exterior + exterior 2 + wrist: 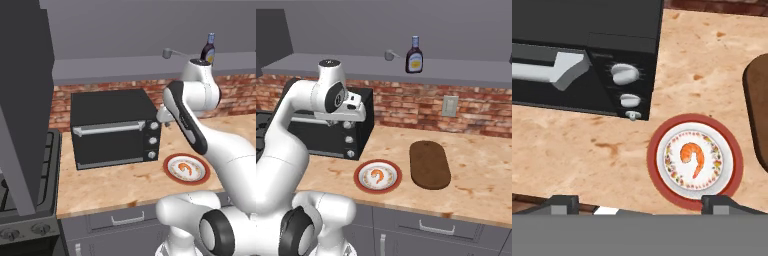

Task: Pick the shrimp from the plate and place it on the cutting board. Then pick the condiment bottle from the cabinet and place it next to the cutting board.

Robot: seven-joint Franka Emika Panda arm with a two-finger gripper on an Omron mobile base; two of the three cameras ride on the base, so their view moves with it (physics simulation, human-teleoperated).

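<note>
- The shrimp [692,156] lies curled in the middle of the plate [732,150], orange-pink against the white centre; nothing touches it.
- The plate [362,182] sits on the wooden counter [481,175], close to its front edge, between the black oven [361,125] and the board [429,164].
- The board is dark brown and oblong, lying flat on the counter just beside the plate and not touching it; its long axis runs from front to back. In the hand view its rounded end [757,105] shows at the right edge.
- The bottle [414,55] stands upright on the grey ledge of the cabinet [456,75], above the brick wall and well above the board. It is dark with a pale blue cap and a yellowish label. A small grey object [390,55] lies on the ledge just to its left.
- The gripper [642,205] hovers above the counter, looking down on the plate. Its two dark fingertips [559,204] stand far apart, one at each side of the lower hand view, with nothing between them.
- The near rim of the plate is partly covered by the right fingertip in the hand view.
- The oven stands at the back left of the counter with its door shut, its three knobs [626,75] on the side nearest the plate.
- Grey drawers [431,227] with handles run beneath the counter front.
</note>
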